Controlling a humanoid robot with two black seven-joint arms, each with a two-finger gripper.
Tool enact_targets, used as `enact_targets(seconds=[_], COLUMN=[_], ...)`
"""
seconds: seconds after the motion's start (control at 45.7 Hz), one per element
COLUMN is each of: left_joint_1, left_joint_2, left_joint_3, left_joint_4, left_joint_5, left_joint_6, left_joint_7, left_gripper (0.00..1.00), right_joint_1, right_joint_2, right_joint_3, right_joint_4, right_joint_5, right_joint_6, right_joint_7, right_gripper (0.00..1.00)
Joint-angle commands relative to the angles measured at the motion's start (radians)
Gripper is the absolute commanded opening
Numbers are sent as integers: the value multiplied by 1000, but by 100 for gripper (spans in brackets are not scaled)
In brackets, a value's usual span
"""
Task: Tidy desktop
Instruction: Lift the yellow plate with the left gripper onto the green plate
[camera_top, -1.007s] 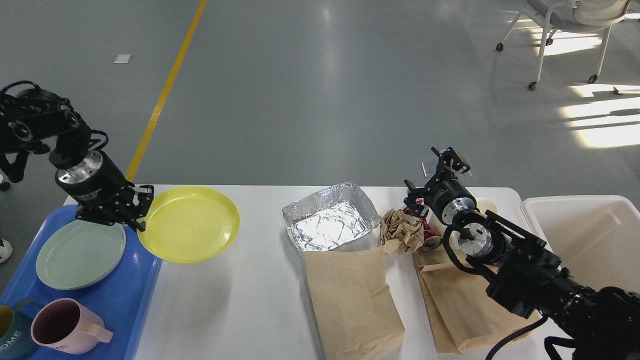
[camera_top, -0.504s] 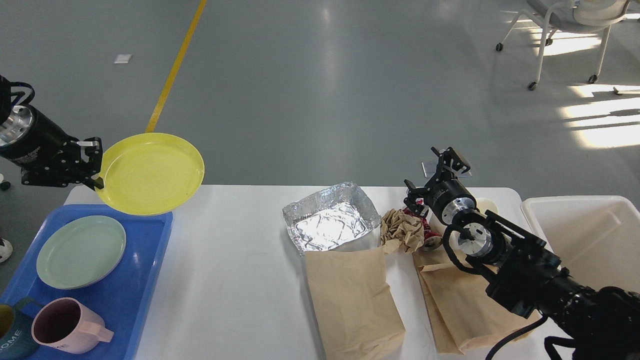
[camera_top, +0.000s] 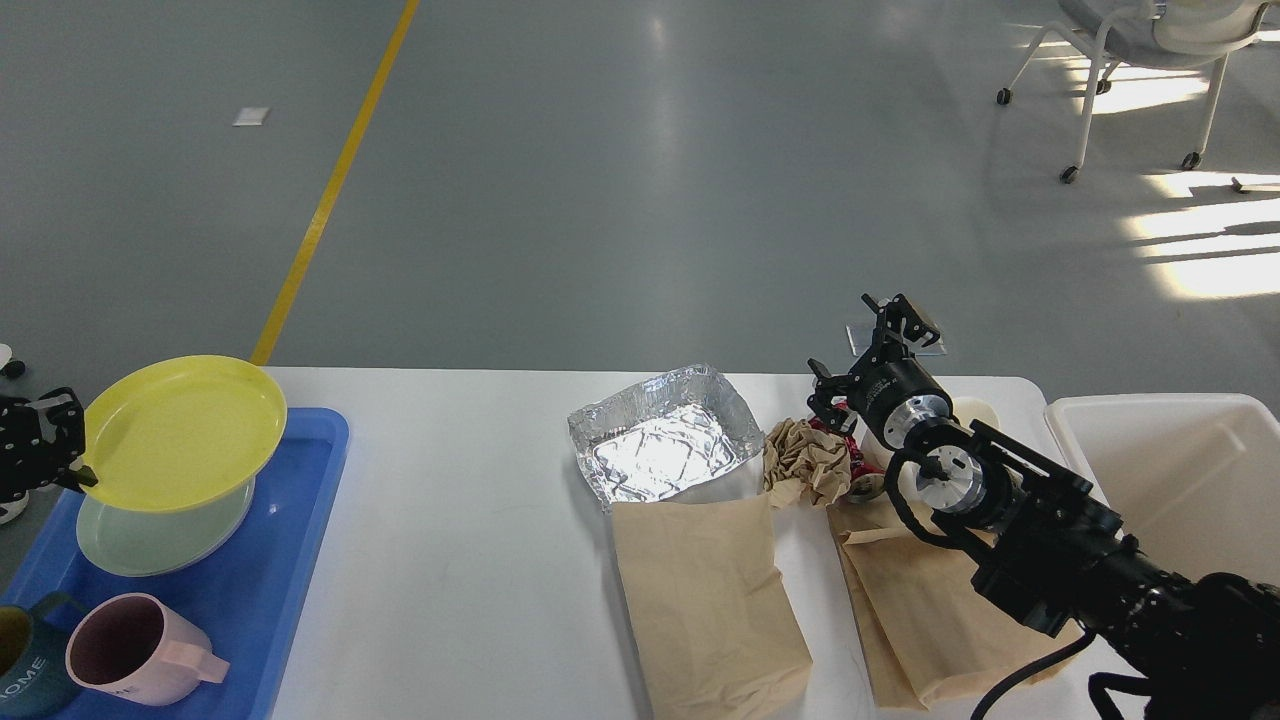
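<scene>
Holding the yellow plate (camera_top: 182, 432) by its left rim: left hand (camera_top: 62, 452) at the far left edge of the frame, clamped on it. Plate is hanging tilted over the green plate (camera_top: 165, 528), which is lying in the blue tray (camera_top: 300, 540) at lower left; contact between the two plates can't be told. Pink mug (camera_top: 135, 652) and a teal mug (camera_top: 22, 668) are sitting in the tray's near end. White worktop (camera_top: 460, 560) is spanning the lower half of the frame. At centre-right it is carrying a foil tray (camera_top: 665, 448), crumpled paper (camera_top: 805, 462) and two flat paper bags (camera_top: 705, 600). Right hand (camera_top: 868, 345) is hovering above the crumpled paper, fingers apart, gripping nothing. White bin (camera_top: 1170, 470) is sitting at the right edge.
</scene>
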Motion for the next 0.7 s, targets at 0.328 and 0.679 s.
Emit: enact_targets(seconds=[0.328, 0.679], left_joint_1=[194, 255], left_joint_2=[-14, -48], left_joint_3=[-109, -115], left_joint_4=[67, 113], left_joint_5=[0, 0], left_joint_6=[205, 257], left_joint_7=[5, 6], left_gripper=[0, 0], right_joint_1=[0, 0], right_joint_2=[0, 0], right_joint_3=[0, 0], right_joint_4=[0, 0], right_joint_5=[0, 0], right_joint_6=[0, 0], right_joint_7=[0, 0], right_gripper=[100, 100])
